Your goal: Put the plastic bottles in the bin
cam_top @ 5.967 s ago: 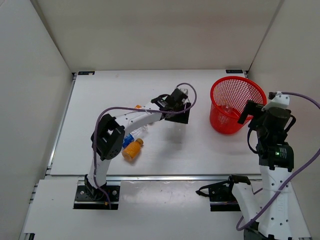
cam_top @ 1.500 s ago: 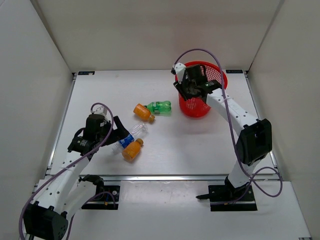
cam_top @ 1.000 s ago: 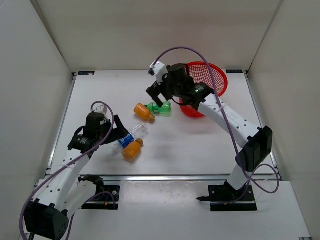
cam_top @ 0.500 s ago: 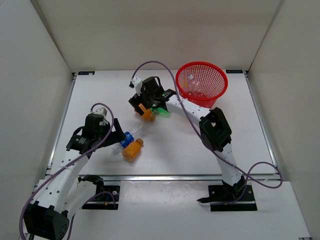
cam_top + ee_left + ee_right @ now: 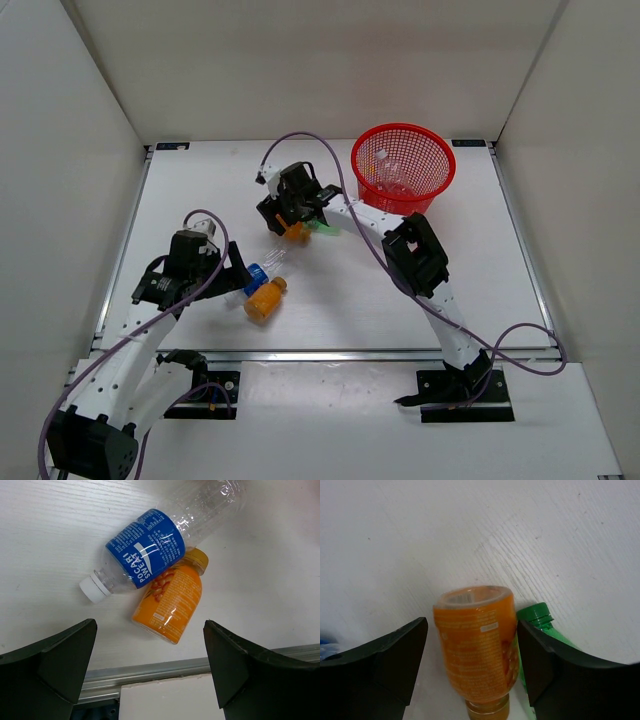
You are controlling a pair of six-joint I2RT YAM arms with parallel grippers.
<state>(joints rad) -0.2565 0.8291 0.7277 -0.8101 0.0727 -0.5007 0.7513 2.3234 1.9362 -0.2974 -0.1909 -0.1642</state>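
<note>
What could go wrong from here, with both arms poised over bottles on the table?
1. The right fingers are open around an orange bottle, and the green bottle lies right beside it. Closing may catch or knock the green cap.
2. Below the open left fingers, the blue-label bottle rests against the second orange bottle. Lifting one could roll the other toward the metal rail.

"POCARI SWEAT" on clear bottle's blue label
</note>
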